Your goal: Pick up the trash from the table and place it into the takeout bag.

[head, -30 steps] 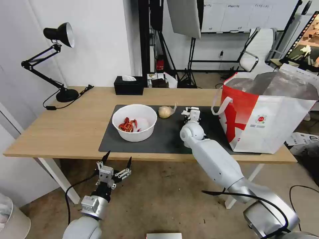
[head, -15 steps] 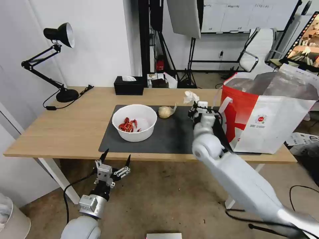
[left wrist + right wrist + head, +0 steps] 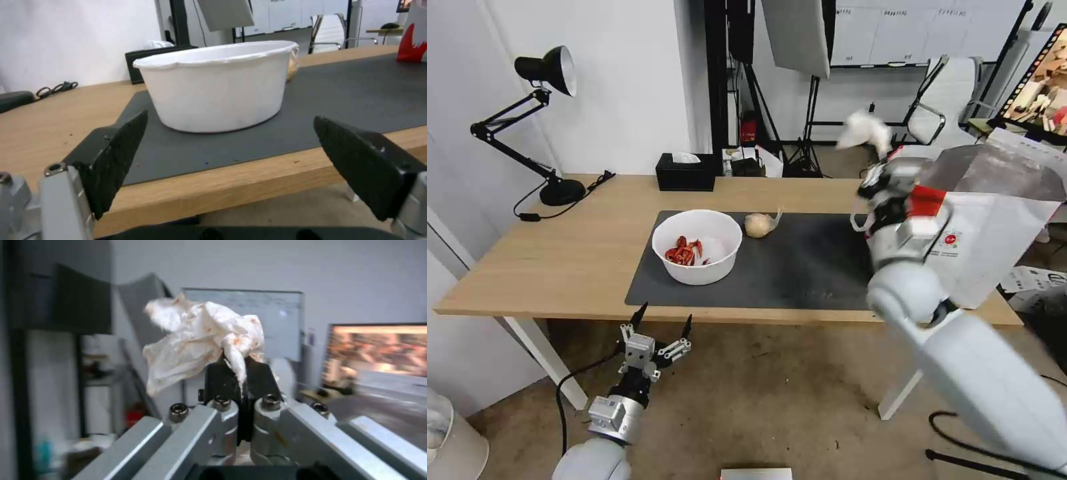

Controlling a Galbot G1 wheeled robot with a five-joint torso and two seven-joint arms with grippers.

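Note:
My right gripper (image 3: pixel 886 155) is raised high beside the near-left rim of the white and red takeout bag (image 3: pixel 994 233), shut on a crumpled white tissue (image 3: pixel 864 130). The wrist view shows the tissue (image 3: pixel 200 336) pinched between the black fingertips (image 3: pixel 218 373) of that gripper (image 3: pixel 238 370). On the dark mat (image 3: pixel 787 267) of the table (image 3: pixel 560 253) stands a white bowl (image 3: pixel 697 247) with red scraps, and beside it a beige lump in clear wrap (image 3: pixel 759 224). My left gripper (image 3: pixel 660 327) is open just in front of the table's front edge, a little above table-top height, facing the bowl (image 3: pixel 218 90).
A black tissue box (image 3: pixel 686 171) sits at the table's far edge and a black desk lamp (image 3: pixel 540 120) at the far left. Stands, a chair and a screen fill the room behind. A white bin (image 3: pixel 447 433) is on the floor at left.
My right arm has lifted the tissue off the mat and swung it up and right, to the takeout bag's rim. The left arm has stayed in place.

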